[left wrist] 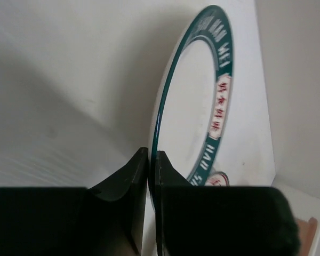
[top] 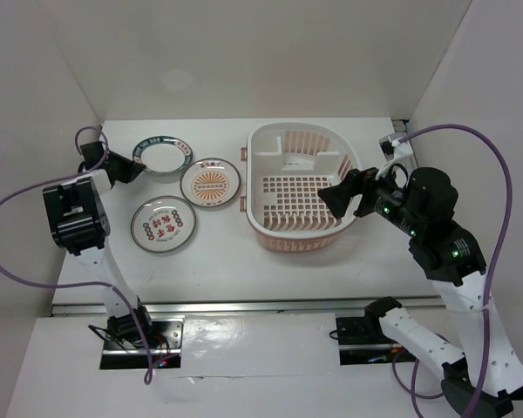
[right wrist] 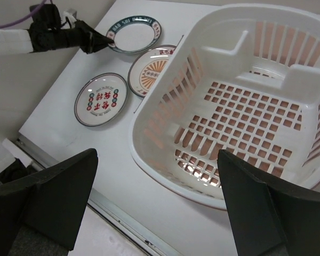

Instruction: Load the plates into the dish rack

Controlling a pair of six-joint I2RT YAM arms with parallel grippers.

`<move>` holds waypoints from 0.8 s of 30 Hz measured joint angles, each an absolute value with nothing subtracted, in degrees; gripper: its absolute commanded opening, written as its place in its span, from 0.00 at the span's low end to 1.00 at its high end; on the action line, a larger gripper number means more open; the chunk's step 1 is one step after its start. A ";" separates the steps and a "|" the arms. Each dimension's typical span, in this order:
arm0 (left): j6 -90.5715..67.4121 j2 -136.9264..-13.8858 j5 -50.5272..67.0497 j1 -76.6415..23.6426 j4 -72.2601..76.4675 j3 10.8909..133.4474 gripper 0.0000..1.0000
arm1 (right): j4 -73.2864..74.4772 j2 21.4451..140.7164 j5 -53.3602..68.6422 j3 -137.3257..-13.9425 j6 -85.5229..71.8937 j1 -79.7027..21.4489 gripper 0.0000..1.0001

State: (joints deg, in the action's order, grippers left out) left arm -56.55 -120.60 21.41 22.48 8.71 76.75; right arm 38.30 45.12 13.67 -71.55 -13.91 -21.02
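The left gripper, filling the bottom of its wrist view, is pinching the rim of the green-lettered plate, its jaws pressed together on the thin edge. The plate is sitting at the upper left of the overhead view, well apart from the dish rack at centre. The bite looks shallow, so a slow lift, carrying the plate edge-up toward a slot, seems wisest. The right gripper is hovering with its fingers spread wide over the rack's right rim.

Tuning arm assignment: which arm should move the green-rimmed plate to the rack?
Left. The left gripper is shut on the rim of the green-rimmed plate; the right gripper hangs open over the dish rack.
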 measured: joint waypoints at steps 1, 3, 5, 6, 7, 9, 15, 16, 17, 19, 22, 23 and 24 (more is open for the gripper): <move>-55.61 -118.52 20.51 21.30 7.22 76.75 0.00 | 38.17 45.36 13.50 -71.42 -14.04 -21.02 1.00; -54.13 -114.21 19.16 19.38 5.08 76.77 0.00 | 37.95 45.56 12.88 -70.74 -14.11 -21.02 1.00; -53.65 -109.16 18.96 17.47 3.64 76.77 0.00 | 37.85 45.58 12.40 -70.02 -14.11 -21.02 1.00; -52.99 -106.39 18.96 16.75 3.11 76.79 0.00 | 37.76 45.60 12.21 -69.76 -14.09 -21.02 1.00; -52.56 -103.68 18.94 16.29 2.74 76.84 0.00 | 37.76 45.93 12.25 -69.69 -14.09 -21.02 1.00; -51.48 -97.21 18.90 16.05 2.37 76.25 0.00 | 37.23 46.94 12.84 -69.69 -14.11 -21.02 1.00; -46.83 -73.25 21.67 17.28 1.63 69.97 0.00 | 34.13 49.47 18.85 -69.73 -15.20 -21.02 1.00; -46.37 -70.30 22.79 17.34 1.58 68.86 0.00 | 33.04 49.71 20.21 -69.73 -15.31 -21.02 1.00; -45.71 -66.94 24.56 17.34 1.63 67.33 0.00 | 31.92 49.87 21.69 -69.78 -15.33 -21.02 1.00; -44.86 -60.99 28.69 17.21 1.56 63.90 0.00 | 30.02 50.39 25.10 -70.70 -15.29 -21.02 1.00; -43.75 -55.42 34.92 16.64 0.93 58.89 0.00 | 26.87 52.47 28.56 -73.73 -14.92 -21.02 1.00; -43.62 -54.28 36.77 16.45 0.45 57.65 0.00 | 25.67 53.52 29.47 -74.83 -14.83 -21.04 1.00; -43.51 -53.41 38.41 16.23 -0.23 56.40 0.00 | 24.67 54.35 30.02 -75.59 -14.70 -21.02 1.00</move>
